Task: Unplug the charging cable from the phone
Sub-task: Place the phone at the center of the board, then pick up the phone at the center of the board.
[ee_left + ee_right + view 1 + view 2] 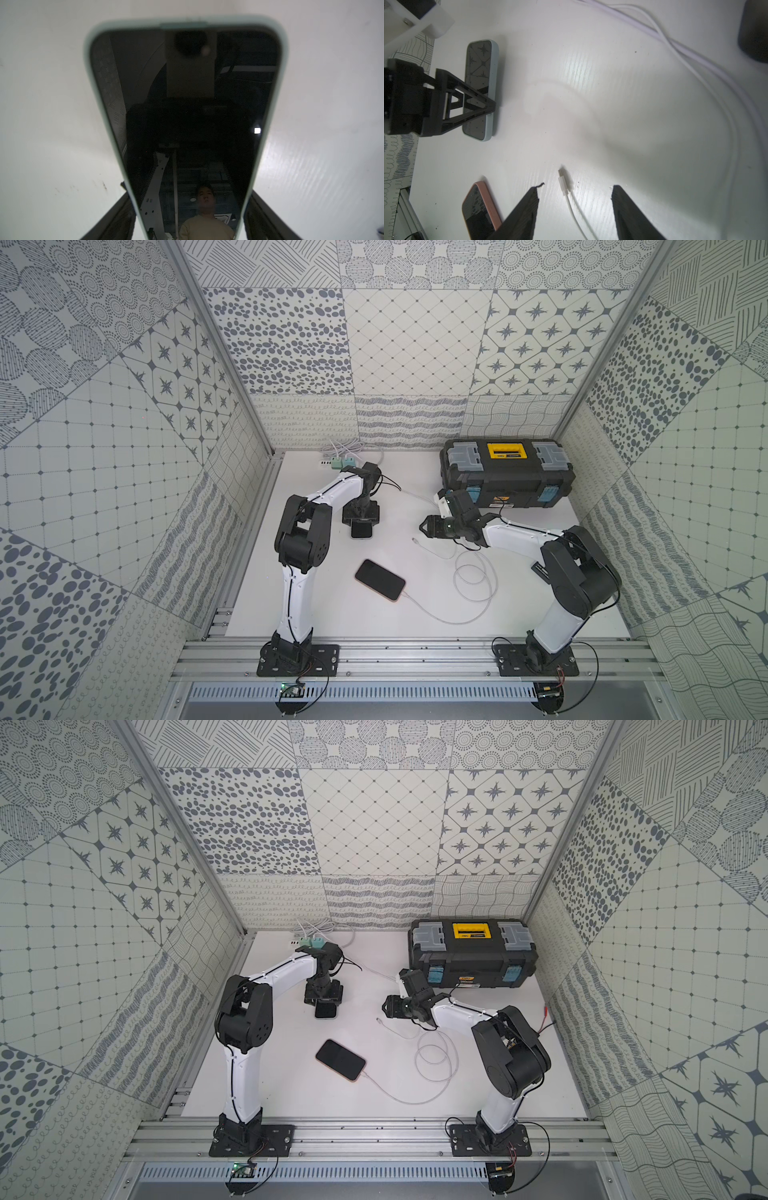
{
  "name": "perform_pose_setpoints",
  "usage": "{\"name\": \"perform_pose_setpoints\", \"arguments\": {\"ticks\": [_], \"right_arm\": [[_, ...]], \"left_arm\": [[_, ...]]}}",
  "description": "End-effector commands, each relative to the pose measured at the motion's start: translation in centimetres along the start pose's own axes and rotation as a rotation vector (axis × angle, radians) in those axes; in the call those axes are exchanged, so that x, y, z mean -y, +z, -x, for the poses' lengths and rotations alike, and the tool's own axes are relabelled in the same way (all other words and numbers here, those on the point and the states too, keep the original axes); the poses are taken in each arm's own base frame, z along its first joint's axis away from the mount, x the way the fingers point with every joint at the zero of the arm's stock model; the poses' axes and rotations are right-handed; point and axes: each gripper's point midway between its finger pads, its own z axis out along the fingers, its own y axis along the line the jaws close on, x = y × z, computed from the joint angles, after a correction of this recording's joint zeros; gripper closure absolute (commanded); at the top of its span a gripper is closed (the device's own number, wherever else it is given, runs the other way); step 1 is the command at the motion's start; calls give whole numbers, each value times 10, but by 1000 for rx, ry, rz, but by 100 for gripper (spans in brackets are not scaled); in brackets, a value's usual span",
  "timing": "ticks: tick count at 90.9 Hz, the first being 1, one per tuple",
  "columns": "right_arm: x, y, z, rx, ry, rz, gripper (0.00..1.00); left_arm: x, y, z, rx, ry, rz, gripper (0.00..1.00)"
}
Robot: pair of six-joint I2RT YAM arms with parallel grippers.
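The left gripper (360, 519) clamps the pale-blue phone (361, 532) by its long edges, holding it flat on the white table (332, 614) at the centre of both top views. The right gripper (575, 188), right of centre, stands wide and empty. In its wrist view the free plug (562, 182) lies on the table between the fingers, well apart from that phone, so the unplugging looks done.

To finish cleanly, I would raise the right arm straight up so that neither finger snags the cord, then ease the left grip off without sliding the phone.

Counted:
- One black toolbox (507, 472), upper right.
- Two arms.
- Two phones; the pink-cased phone (380, 585), lower centre, has a cord (440, 619) plugged in.
- Two teal adapters (341, 463).
- Probably two white cables, though their loops overlap.
- One free plug.
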Motion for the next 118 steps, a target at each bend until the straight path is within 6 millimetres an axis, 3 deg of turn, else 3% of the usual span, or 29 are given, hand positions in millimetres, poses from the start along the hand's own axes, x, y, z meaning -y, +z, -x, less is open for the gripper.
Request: {"name": "perform_pose_setpoints", "arguments": {"ticks": [1, 13, 35, 49, 51, 60, 80, 100, 110, 113, 118], "right_arm": [[-2, -4, 3, 25, -23, 4, 40], [-2, -4, 3, 26, -22, 3, 40], [-3, -6, 4, 31, -22, 4, 40], [-3, -7, 4, 32, -22, 5, 40], [-3, -7, 4, 32, -21, 5, 40], [-3, -7, 4, 32, -22, 7, 40], [-6, -14, 7, 47, -30, 9, 40], [-3, -25, 4, 32, -45, -22, 39], [-3, -32, 3, 35, -54, -32, 29], [-3, -34, 3, 37, -56, -35, 8], [-3, -38, 4, 43, -61, -40, 3]], "left_arm": [[-2, 3, -12, -42, 110, 22, 68], [-3, 7, -13, -55, 106, 23, 49], [-1, 12, -15, -68, 91, 14, 38], [-4, 13, -14, -65, 74, 34, 25], [-4, 12, -14, -63, 71, 41, 17], [-7, 11, -13, -56, 56, 53, 2], [-9, -4, -11, -21, 12, 47, 5], [-11, -44, -23, 48, -120, -8, 5], [-24, -56, -44, 77, -226, 19, 3], [-25, -60, -52, 81, -265, 6, 3], [-25, -62, -65, 82, -329, -11, 3]]}}
